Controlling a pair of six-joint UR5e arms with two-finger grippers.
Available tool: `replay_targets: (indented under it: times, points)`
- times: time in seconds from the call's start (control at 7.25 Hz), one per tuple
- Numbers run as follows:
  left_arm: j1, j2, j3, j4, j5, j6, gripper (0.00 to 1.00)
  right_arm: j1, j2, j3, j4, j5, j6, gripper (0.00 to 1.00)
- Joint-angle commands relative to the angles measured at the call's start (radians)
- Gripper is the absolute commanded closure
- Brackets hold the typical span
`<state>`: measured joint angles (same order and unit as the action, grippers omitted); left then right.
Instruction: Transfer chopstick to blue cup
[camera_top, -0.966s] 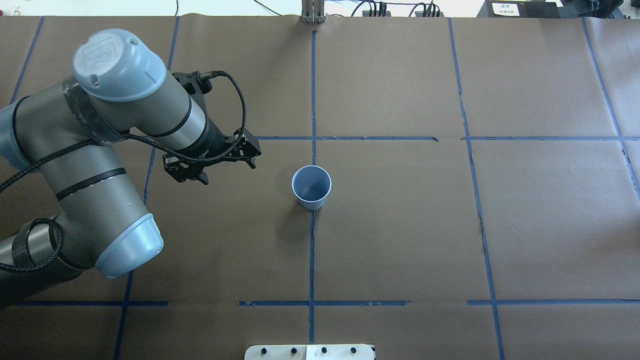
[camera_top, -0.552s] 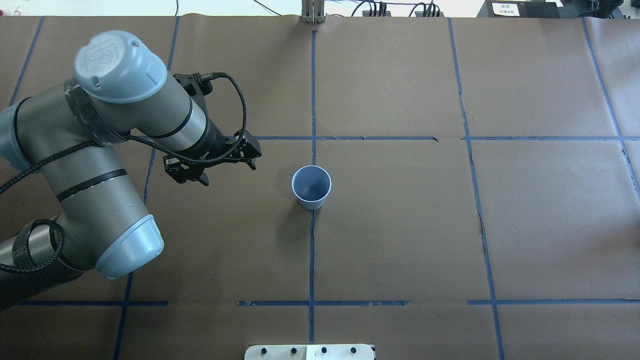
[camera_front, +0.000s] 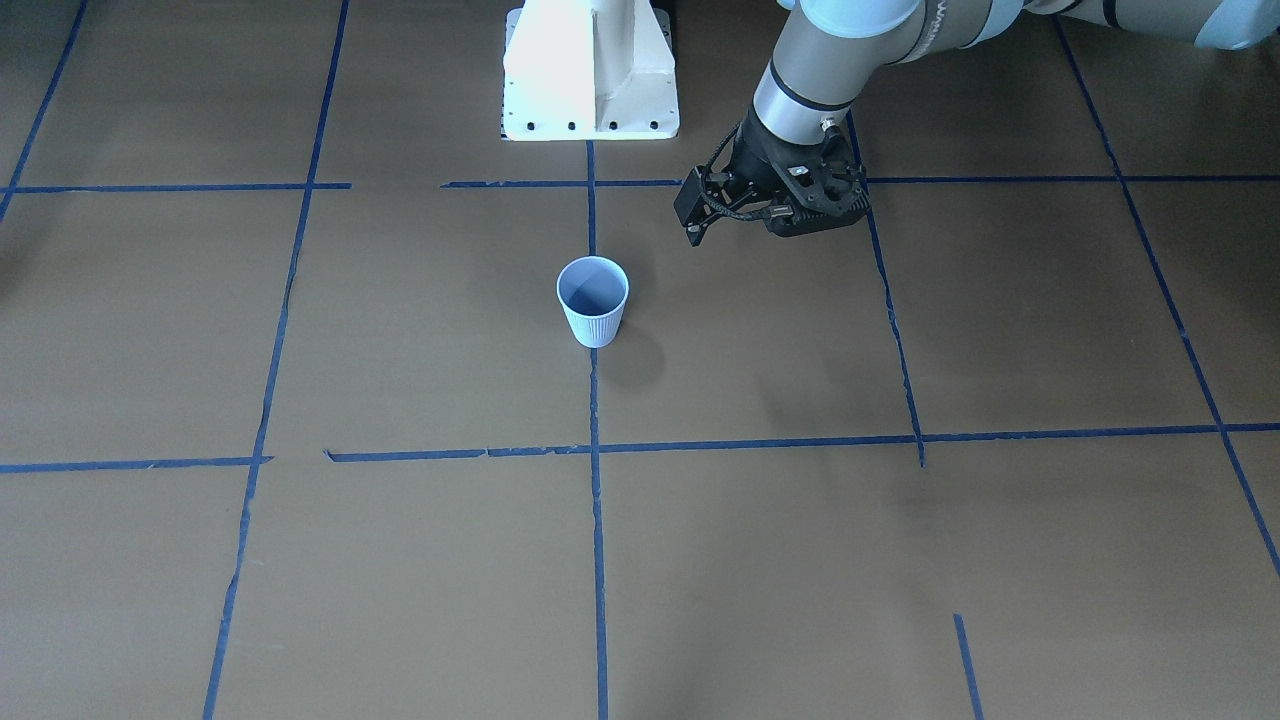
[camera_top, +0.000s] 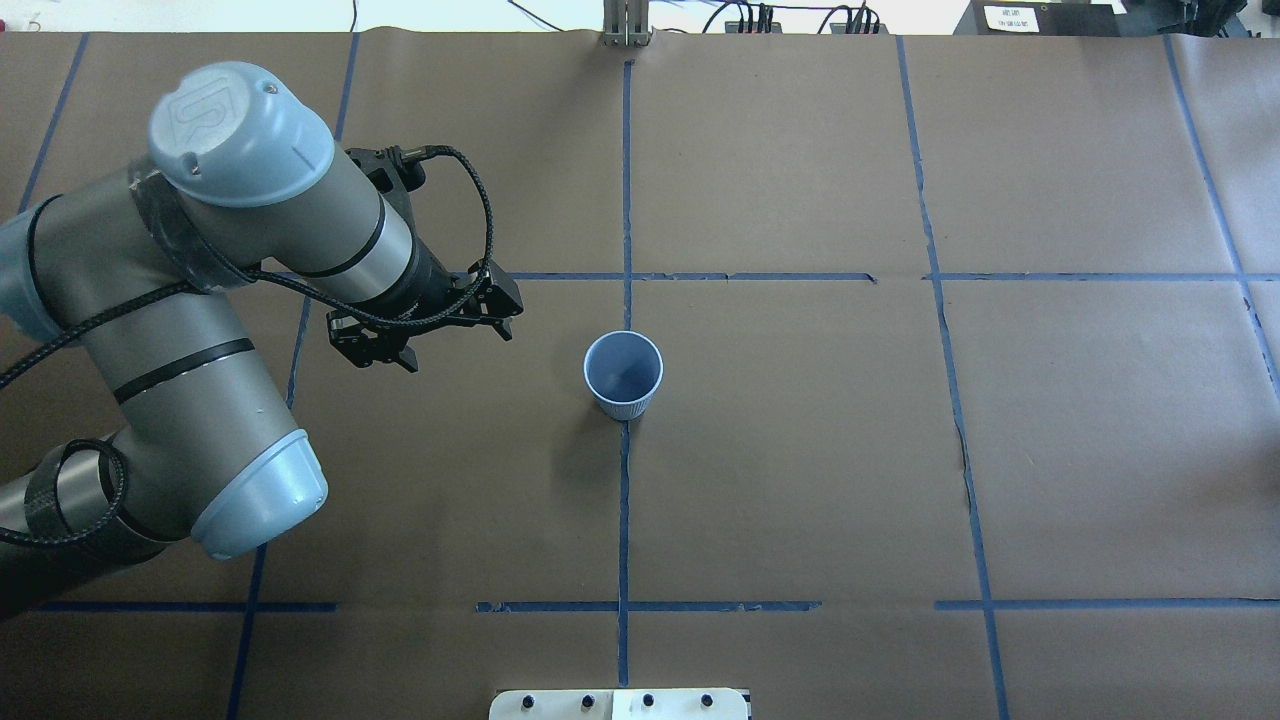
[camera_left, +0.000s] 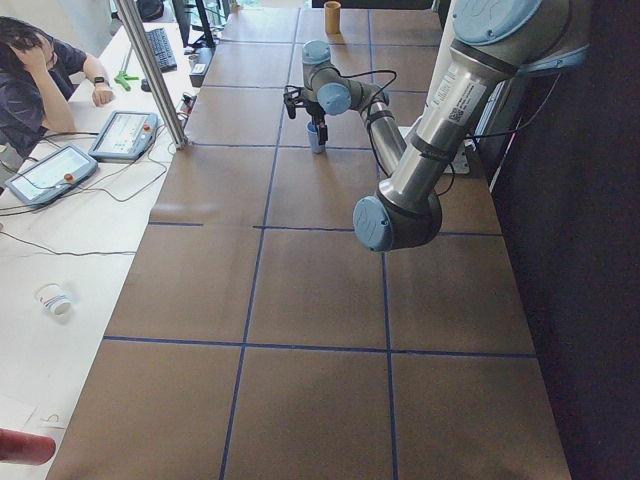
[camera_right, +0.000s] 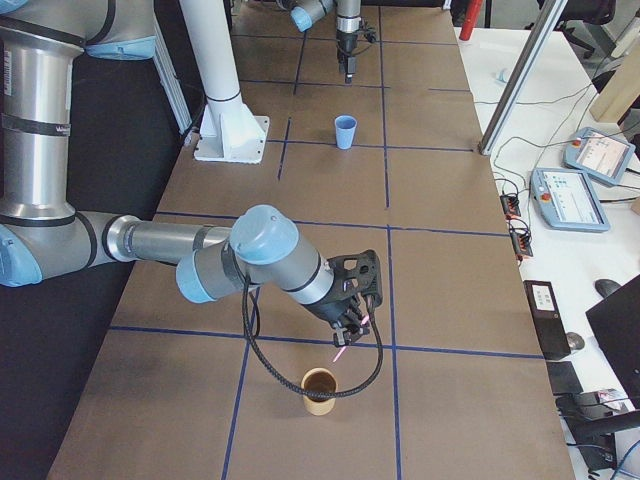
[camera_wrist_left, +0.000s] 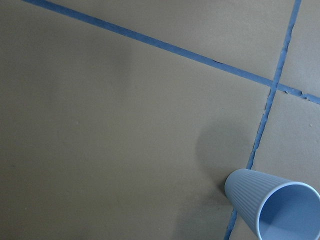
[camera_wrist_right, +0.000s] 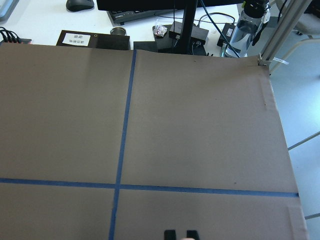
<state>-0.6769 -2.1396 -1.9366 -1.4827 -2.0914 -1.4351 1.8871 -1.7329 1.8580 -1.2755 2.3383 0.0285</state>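
Transfer at an early stage, as judged from the present views. The blue cup (camera_top: 622, 375) stands upright at the middle of the surface (camera_top: 800, 480) on a blue tape line (camera_top: 624, 520); its dark interior shows no chopstick in either the overhead or the front-facing view, so delivery is not yet made. The chopstick (camera_right: 345, 348), a thin pink stick, is clamped in the right gripper (camera_right: 355, 325) at the end of the surface on the robot's right, well apart from the blue cup; its lower end hangs just over the rim of a brown paper cup (camera_right: 320, 390), and whether it is fully clear of that rim cannot be told. In the right wrist view the two fingertips (camera_wrist_right: 170, 234) sit close together. The left gripper (camera_top: 456, 346) hovers near the blue cup with jaws spread wide and nothing between them. Remaining, by estimate: carriage of the chopstick along the surface, possibly by hand-over to the left arm, then release into the blue cup.
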Motion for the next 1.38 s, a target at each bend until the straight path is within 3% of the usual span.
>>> replay_targets:
  times: [0.0, 0.14, 0.55, 0.83, 0.97, 1.24]
  points:
    - [-0.004, 0.041, -0.008, -0.001, 0.002, 0.01, 0.0, -0.069, 0.305, 0.18, -0.59, -0.004, 0.01, 1.0]
    - [-0.013, 0.044, -0.008, 0.001, 0.007, 0.063, 0.0, -0.122, 0.432, 0.181, -0.698, -0.007, 0.022, 1.0]
    - [-0.09, 0.133, -0.022, 0.004, 0.001, 0.218, 0.0, -0.49, 0.686, 0.181, -0.699, -0.163, 0.469, 1.0]
    - [-0.183, 0.21, -0.033, 0.009, -0.003, 0.4, 0.0, -0.826, 0.829, 0.173, -0.697, -0.397, 0.795, 1.0]
    - [-0.222, 0.249, -0.033, 0.009, -0.004, 0.474, 0.0, -0.894, 0.881, 0.174, -0.697, -0.421, 0.924, 1.0]
    - [-0.335, 0.337, -0.031, 0.009, -0.062, 0.644, 0.0, -1.023, 0.972, 0.173, -0.696, -0.503, 0.988, 1.0]
